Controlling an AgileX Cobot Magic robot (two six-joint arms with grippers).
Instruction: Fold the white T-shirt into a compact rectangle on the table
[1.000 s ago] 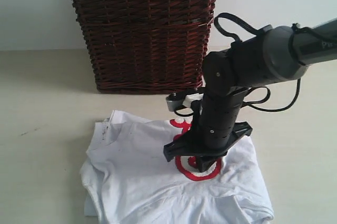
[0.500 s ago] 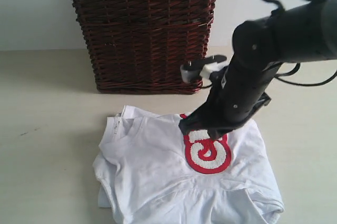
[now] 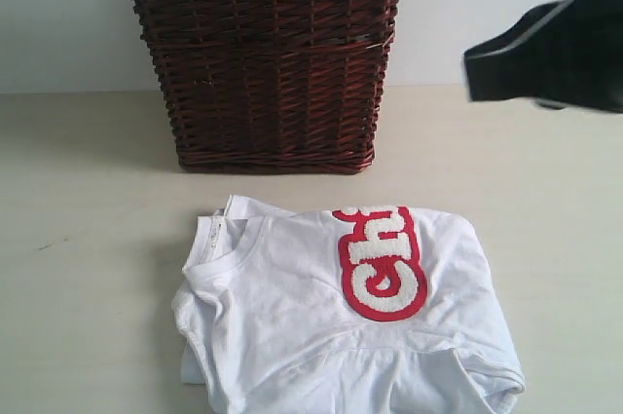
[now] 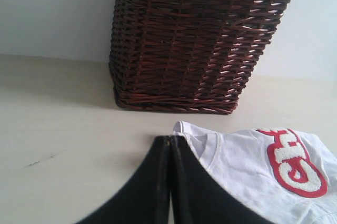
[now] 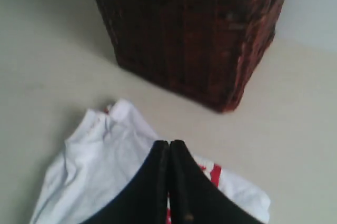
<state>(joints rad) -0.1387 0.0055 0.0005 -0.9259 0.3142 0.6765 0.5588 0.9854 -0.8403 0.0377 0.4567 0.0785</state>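
The white T-shirt (image 3: 292, 317) lies folded in a rough rectangle on the table (image 3: 78, 239), in front of the basket. Its red-outlined lettering (image 3: 383, 263) faces up and its collar is at the left. The right arm (image 3: 555, 44) shows as a dark blur at the upper right, well above and clear of the shirt. In the right wrist view my right gripper (image 5: 169, 145) is shut and empty, high over the T-shirt (image 5: 95, 176). My left gripper (image 4: 169, 140) is shut and empty, held well above the table, back from the T-shirt. It is out of the exterior view.
A tall dark brown wicker basket (image 3: 263, 54) with a lace-trimmed liner stands behind the shirt, against a pale wall. Bare beige tabletop stretches left and right of the shirt.
The right arm has lifted off the shirt and swung up and right to the frame's edge, uncovering the red lettering. The shirt shifted slightly right early on and now lies still.
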